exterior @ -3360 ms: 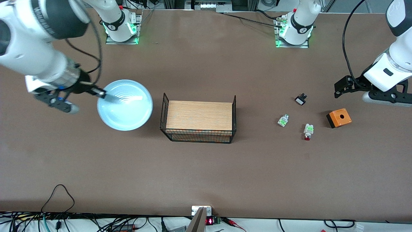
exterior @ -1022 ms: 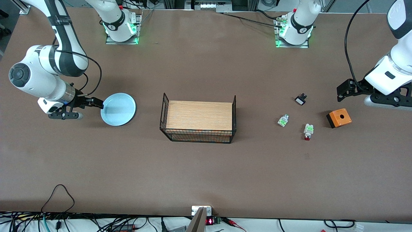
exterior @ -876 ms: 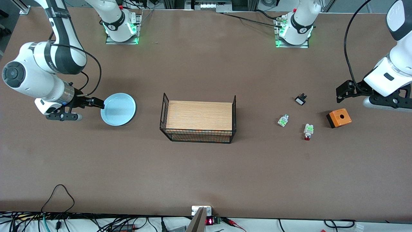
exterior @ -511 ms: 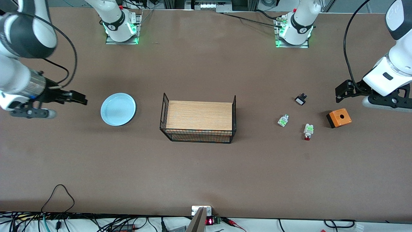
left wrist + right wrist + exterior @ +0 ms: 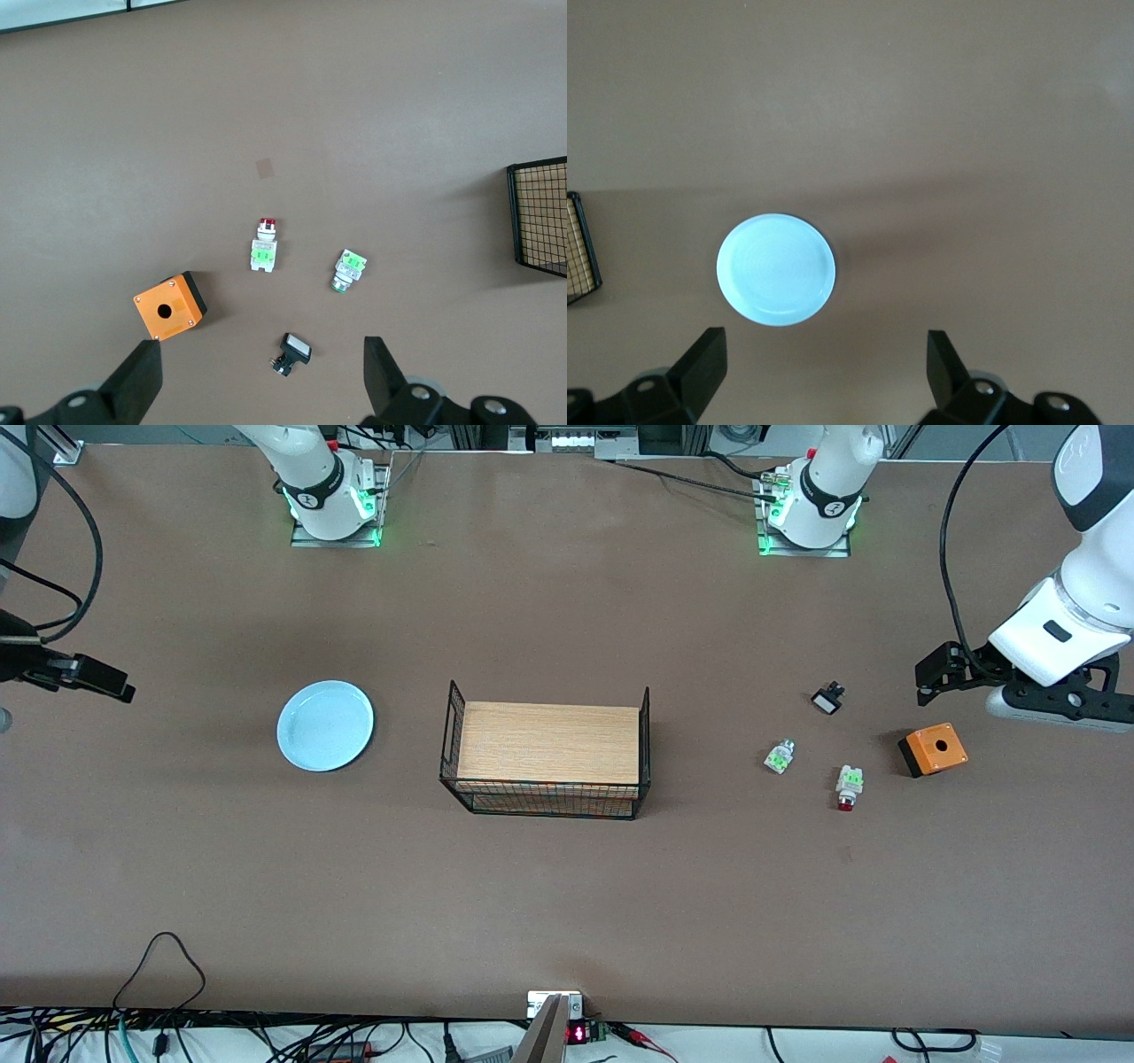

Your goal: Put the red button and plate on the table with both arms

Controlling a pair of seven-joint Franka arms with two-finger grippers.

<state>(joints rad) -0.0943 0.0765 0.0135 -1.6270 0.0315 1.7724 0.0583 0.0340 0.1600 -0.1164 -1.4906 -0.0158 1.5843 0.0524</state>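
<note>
The pale blue plate [image 5: 325, 724] lies flat on the brown table [image 5: 567, 903] toward the right arm's end, beside the basket; it also shows in the right wrist view [image 5: 776, 268]. My right gripper [image 5: 120, 689] is open and empty, up over the table's end, apart from the plate [image 5: 824, 341]. The red button [image 5: 848, 786] lies on the table toward the left arm's end, red cap toward the front camera; it also shows in the left wrist view [image 5: 264, 248]. My left gripper [image 5: 930, 676] is open and empty, over the table above the small parts [image 5: 257, 354].
A wood-topped black wire basket [image 5: 547, 753] stands mid-table. Near the red button lie a whitish-green piece with no red cap [image 5: 779, 756], a small black switch [image 5: 827, 698] and an orange box with a hole [image 5: 932, 748].
My right gripper set the plate on the table, let go of it, and drew back toward the right arm's end of the table. The left arm barely moved.
</note>
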